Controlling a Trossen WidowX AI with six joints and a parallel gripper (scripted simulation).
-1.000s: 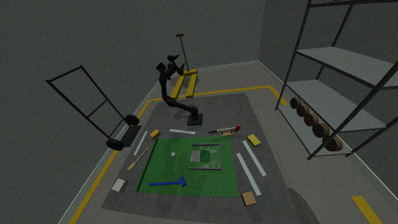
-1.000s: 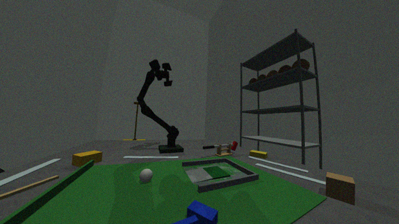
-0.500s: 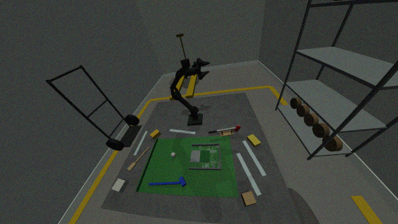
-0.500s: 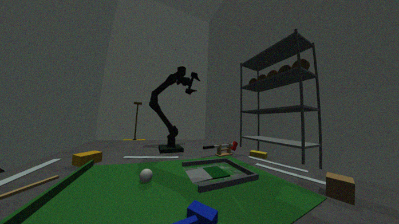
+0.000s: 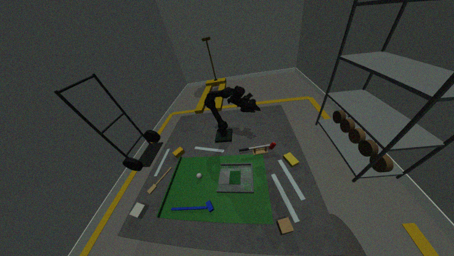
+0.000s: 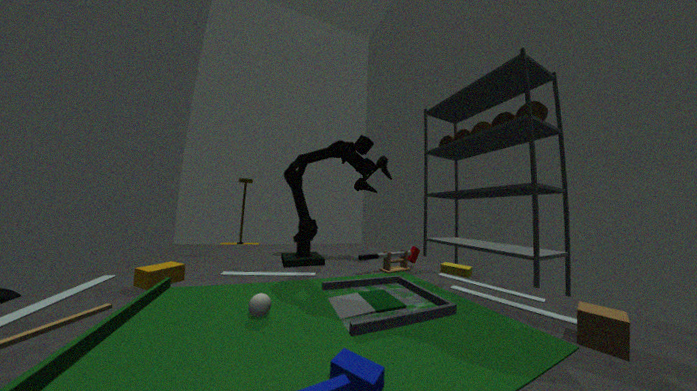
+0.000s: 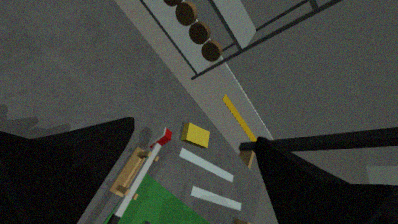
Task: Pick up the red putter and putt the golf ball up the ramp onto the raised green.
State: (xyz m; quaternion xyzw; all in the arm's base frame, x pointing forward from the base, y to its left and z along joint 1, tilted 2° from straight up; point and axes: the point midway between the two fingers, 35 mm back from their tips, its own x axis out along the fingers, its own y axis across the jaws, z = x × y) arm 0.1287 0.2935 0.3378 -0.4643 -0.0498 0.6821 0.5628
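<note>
The concrete floor (image 5: 365, 203) carries a dark grey mat (image 5: 203, 228) edged by a yellow line (image 5: 107, 212). On the mat lie the green putting turf (image 5: 190, 193), 2 yellow blocks (image 5: 290, 158), 4 white strips (image 5: 291, 179), a wooden stick (image 5: 158, 180), a tan block (image 5: 284, 225), a pale tile (image 5: 137, 209) and the wooden stand (image 5: 259, 150) bearing the red putter (image 5: 257, 147). A hand truck (image 5: 104, 122) and a shelf rack (image 5: 393, 95) stand beside the mat.
</note>
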